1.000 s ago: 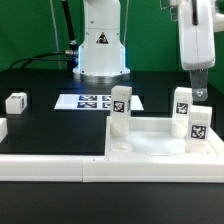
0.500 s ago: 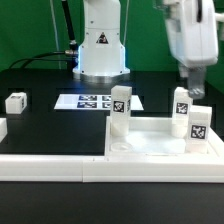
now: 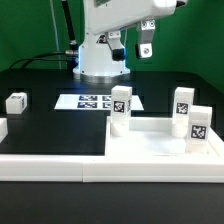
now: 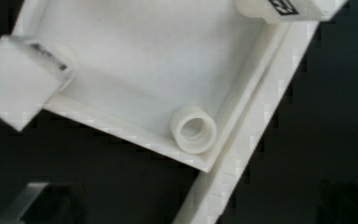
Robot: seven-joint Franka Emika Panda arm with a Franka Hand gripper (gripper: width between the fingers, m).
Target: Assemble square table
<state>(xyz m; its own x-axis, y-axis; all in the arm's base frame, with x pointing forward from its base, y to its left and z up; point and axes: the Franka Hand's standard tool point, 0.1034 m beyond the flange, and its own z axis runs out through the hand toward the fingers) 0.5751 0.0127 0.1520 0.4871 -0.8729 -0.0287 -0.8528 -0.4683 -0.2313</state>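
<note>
The square table's white slab lies rim-up at the exterior view's lower right. Three tagged legs stand upright on it: one at its far-left corner and two on its right side. A loose leg lies on the black table at the exterior view's left, and another shows at the edge of that view. My gripper hangs open and empty, high above the slab's far-left part. The wrist view looks down on the slab, a round socket and two legs.
The marker board lies flat behind the slab, in front of the robot's base. A long low white border wall runs along the table's front edge, against the slab.
My gripper has swung from above the slab's right-hand legs toward the exterior view's left and a little higher, turning as it went. It stayed open. No part moved.
</note>
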